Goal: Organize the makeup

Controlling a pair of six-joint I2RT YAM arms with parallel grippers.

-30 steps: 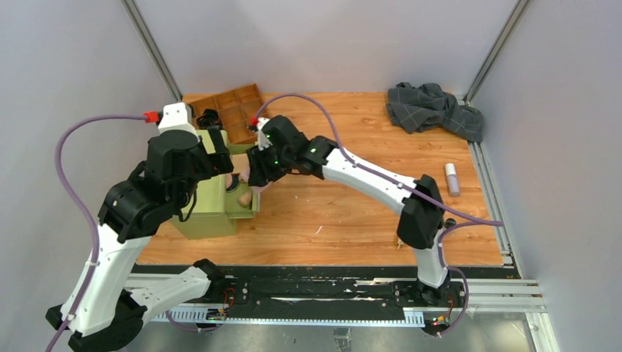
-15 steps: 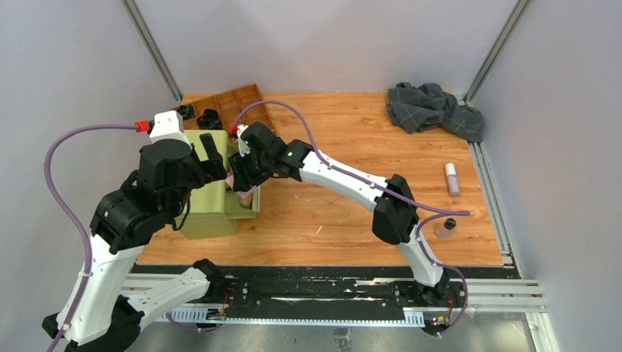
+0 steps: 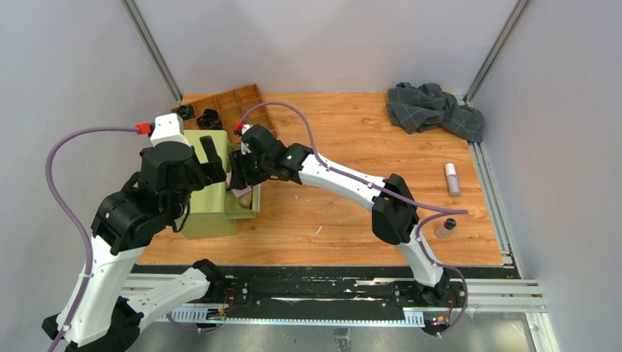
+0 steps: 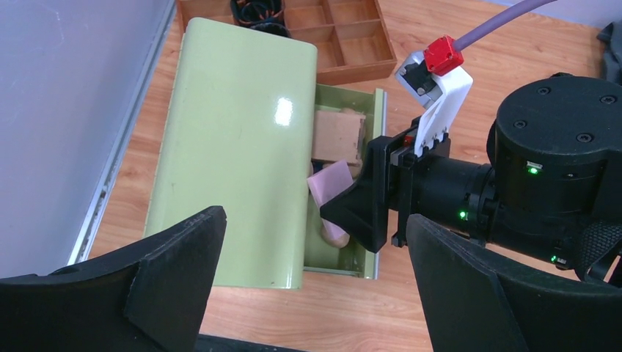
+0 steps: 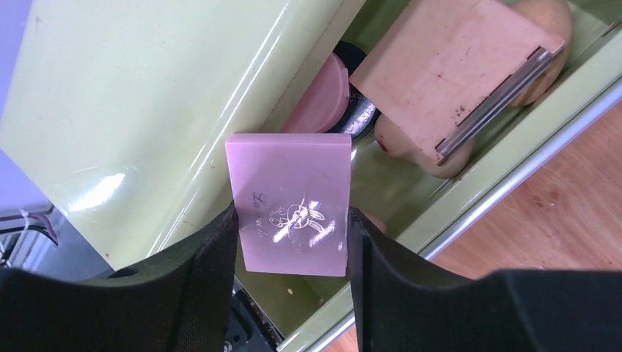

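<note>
My right gripper (image 5: 291,220) is shut on the pink square pad (image 5: 290,202) and holds it over the open drawer (image 5: 513,158) of a green box (image 3: 209,209). In the drawer lie the tan square pad (image 5: 455,66), the pink disc (image 5: 326,103), the round black-silver compact (image 5: 363,110) and the beige sponge (image 5: 418,143). My left gripper (image 4: 315,227) is open and empty above the green box (image 4: 235,147). The left wrist view also shows the pink pad (image 4: 330,183) and the tan pad (image 4: 337,136). The white-pink tube (image 3: 452,178) and the black-capped bottle (image 3: 445,227) stand at the table's right.
A wooden divided tray (image 3: 238,106) sits behind the green box, with black items (image 3: 209,117) in it. The grey checked cloth (image 3: 433,106) lies crumpled at the back right. The right arm (image 3: 345,176) stretches across the table's middle.
My right gripper has moved left with the pink pad, further over the drawer. My left arm has shifted slightly forward and left over the box.
</note>
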